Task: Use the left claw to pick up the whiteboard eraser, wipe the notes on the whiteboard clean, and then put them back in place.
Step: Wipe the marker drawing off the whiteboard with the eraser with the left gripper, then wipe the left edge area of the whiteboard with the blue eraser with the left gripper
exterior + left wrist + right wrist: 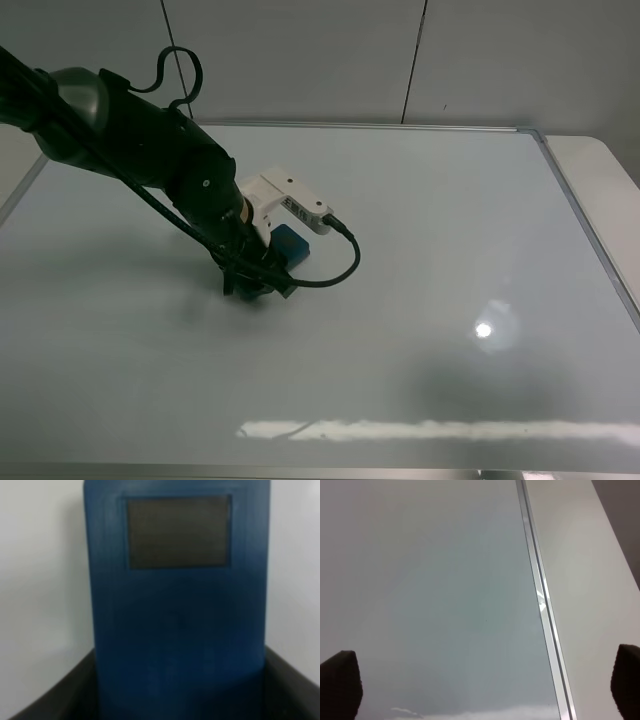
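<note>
The whiteboard lies flat and fills most of the exterior high view. The left claw reaches down onto it left of centre. The teal-blue whiteboard eraser sits under the white camera block and is mostly hidden by the arm. In the left wrist view the eraser fills the frame, with one dark square patch showing. The left claw has dark fingers pressed against both its sides. No red notes show in any view. The right gripper is open above the whiteboard's right frame.
The silver-grey frame runs along the board's right side, with the plain white table edge beyond it. A grey panelled wall stands behind. Light glare lies on the board's right half.
</note>
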You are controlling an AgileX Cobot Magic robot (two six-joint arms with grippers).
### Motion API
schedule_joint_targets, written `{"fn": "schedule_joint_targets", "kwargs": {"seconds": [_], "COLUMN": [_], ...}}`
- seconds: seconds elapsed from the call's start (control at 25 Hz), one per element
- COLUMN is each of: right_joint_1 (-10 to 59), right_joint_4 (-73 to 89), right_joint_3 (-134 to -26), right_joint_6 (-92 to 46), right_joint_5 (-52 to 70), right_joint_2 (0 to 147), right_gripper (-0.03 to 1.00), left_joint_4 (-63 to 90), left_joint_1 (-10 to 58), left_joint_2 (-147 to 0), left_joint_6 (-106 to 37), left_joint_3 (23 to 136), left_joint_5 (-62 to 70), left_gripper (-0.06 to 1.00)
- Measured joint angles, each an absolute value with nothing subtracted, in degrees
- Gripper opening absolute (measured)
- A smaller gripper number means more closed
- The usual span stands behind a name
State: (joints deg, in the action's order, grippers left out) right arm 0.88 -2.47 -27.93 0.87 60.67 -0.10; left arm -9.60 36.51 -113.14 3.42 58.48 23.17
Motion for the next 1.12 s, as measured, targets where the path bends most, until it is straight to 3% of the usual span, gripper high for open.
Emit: {"fn": "schedule_joint_targets", "kwargs": {"seconds": [0.32,0.76,1.12], "right_joint_1": [0.88,0.88,0.88], "right_joint_4": [-2.47,-2.47,-2.47], "right_joint_3": [-27.93,-27.93,-27.93], "right_joint_6": [0.87,0.87,0.87], "right_joint_5": [60.67,60.67,60.67], "right_joint_2": [-0.10,-0.10,-0.10], "right_gripper": [0.99,0.99,0.99], "left_joint_4": [-15.55,-16.25,-7.15], "left_joint_1": [26.29,3.92,3.10], "left_joint_2": [-109.11,-100.79,-100.37], "left_joint_6": [3.29,3.19,2.01], "left_joint_3": [57.54,57.27,57.17], "left_joint_5": [29.85,37.02,38.99], "left_gripper": [0.55,0.55,0.55]}}
